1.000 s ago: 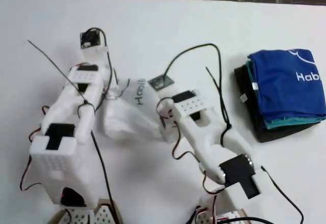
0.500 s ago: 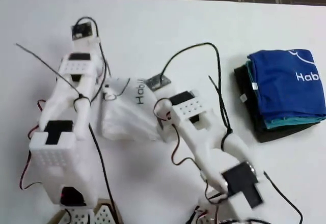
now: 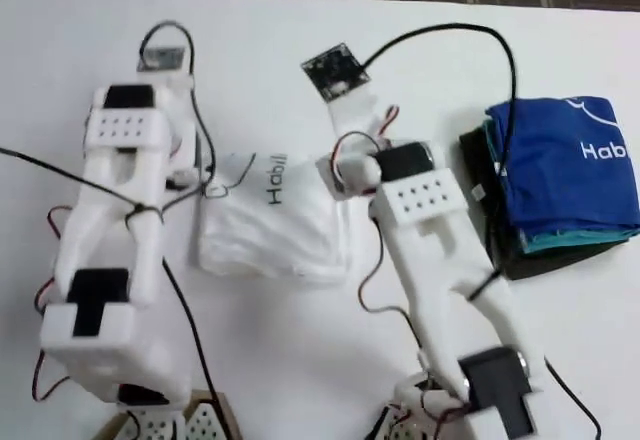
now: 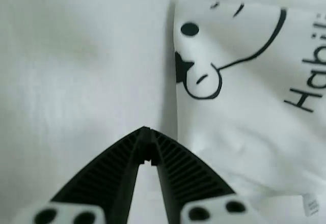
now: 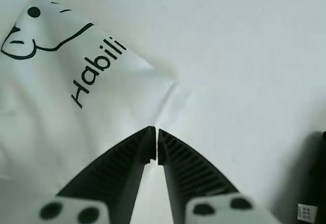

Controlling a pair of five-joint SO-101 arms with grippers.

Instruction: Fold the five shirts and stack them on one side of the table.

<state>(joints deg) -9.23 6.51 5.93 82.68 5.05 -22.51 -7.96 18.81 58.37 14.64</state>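
The left pincer (image 4: 146, 150) is closed on nothing, its tips just beside the edge of the white shirt (image 3: 270, 230), by the printed bear face. The right pincer (image 5: 155, 145) is also closed and empty, over the shirt's opposite edge near a corner. The shirt lies folded on the bench (image 3: 300, 50) between the two arms. Off to the right, well apart, sits a stack (image 3: 560, 175) of folded shirts, blue on top.
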